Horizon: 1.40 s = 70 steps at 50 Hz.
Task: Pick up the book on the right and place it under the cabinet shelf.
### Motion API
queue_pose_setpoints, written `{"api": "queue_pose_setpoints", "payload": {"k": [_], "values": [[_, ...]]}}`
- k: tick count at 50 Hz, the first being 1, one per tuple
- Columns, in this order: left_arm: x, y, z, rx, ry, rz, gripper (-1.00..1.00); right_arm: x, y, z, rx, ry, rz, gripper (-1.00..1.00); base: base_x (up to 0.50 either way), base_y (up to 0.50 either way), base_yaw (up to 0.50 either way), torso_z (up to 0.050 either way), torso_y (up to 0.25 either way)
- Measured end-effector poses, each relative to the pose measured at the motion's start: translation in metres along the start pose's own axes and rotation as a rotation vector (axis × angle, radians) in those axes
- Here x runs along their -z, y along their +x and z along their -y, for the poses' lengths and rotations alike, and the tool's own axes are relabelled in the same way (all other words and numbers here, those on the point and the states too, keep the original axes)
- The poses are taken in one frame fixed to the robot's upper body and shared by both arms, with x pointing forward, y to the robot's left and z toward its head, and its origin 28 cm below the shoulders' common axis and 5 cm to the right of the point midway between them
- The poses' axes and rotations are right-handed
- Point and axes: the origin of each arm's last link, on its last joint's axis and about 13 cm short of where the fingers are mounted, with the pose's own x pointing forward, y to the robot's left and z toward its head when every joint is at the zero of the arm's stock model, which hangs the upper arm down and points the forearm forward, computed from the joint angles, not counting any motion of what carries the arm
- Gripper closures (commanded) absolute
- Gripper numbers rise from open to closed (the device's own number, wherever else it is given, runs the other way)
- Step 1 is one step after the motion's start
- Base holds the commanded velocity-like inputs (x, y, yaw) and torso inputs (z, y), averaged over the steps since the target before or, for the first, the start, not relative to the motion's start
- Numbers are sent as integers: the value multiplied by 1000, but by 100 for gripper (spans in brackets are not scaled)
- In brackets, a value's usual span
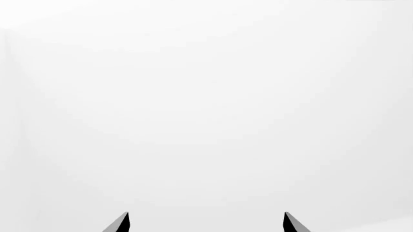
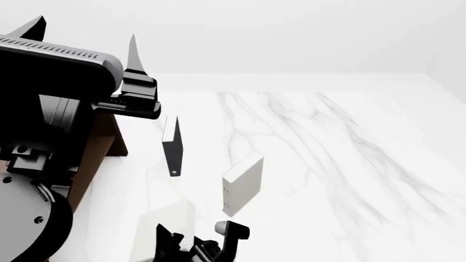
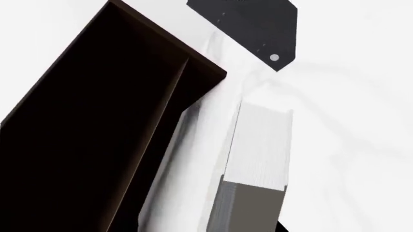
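No writing is legible on the book standing on the marble table, nor on the black book. The left gripper is spread with nothing between its fingers; whether the right gripper is spread or pressed together cannot be told

I stood over a white marble table; grey veins ran across it from about eleven o'clock toward five o'clock in my head view, thinning out at the near edge; behind its far edge a plain white wall filled everything from nine through twelve to three o'clock; at three o'clock a second white wall met it in a faint corner line; the light was even and soft, leaving only pale shadows on the marble; my left wrist view showed nothing but featureless white surface.
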Motion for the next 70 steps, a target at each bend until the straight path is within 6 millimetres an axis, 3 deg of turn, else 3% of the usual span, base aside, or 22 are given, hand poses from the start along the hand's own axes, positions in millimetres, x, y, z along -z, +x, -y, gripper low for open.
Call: {"api": "queue_pose_setpoints", "payload": {"k": [21,46,57,70], "values": [[0,-2,-1,-2,-8,10,-100,-5,0,-13,-24,-261,14,-100,0,0,0,0,0],[1,-4,0,1,-13,15,-100,-31,-28,-30,-33,-451,109,-100,0,0,0,0,0],[2,-4,0,2,-15,14,-100,-44,-47,-49,-61,-535,149,-100,0,0,0,0,0],[2,-5,2,8,-28,16,-100,-77,-73,-90,-140,-675,202,-100,0,0,0,0,0]]}}
